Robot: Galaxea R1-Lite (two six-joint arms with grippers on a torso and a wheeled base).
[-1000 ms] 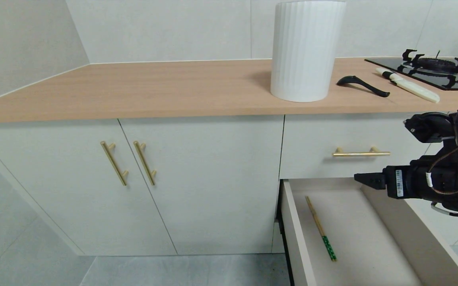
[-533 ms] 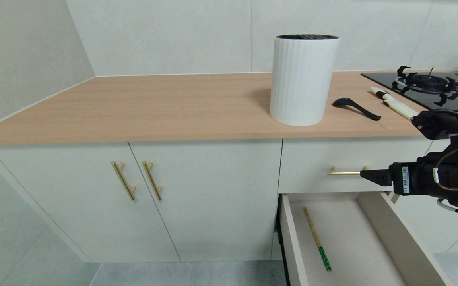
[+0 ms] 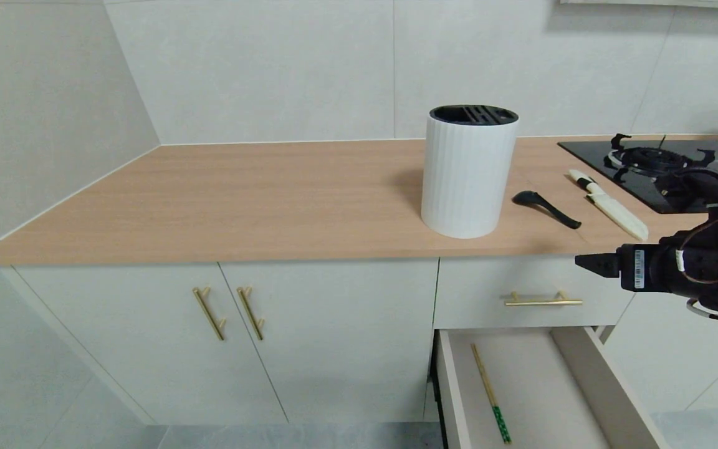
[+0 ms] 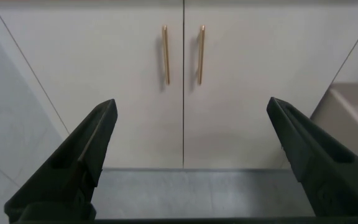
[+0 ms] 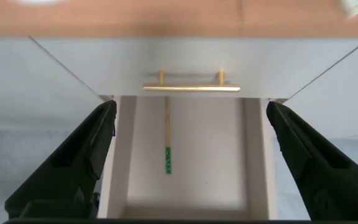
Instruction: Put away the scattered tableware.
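On the wooden counter stand a white ribbed holder, a black spoon and a white-bladed knife to its right. A pair of chopsticks with green ends lies in the open lower drawer. My right gripper hangs open and empty in front of the drawers, just below the counter's edge and above the open drawer. My left gripper is open and empty, facing the cabinet doors lower down.
A black gas hob sits at the counter's right end. The shut upper drawer has a gold handle. Two cabinet doors with gold handles stand left of the drawers. Tiled walls close the back and left.
The head camera has risen, so the counter and drawers sit lower in the picture. My right gripper has risen with it, from the open drawer's level to near the counter's edge.
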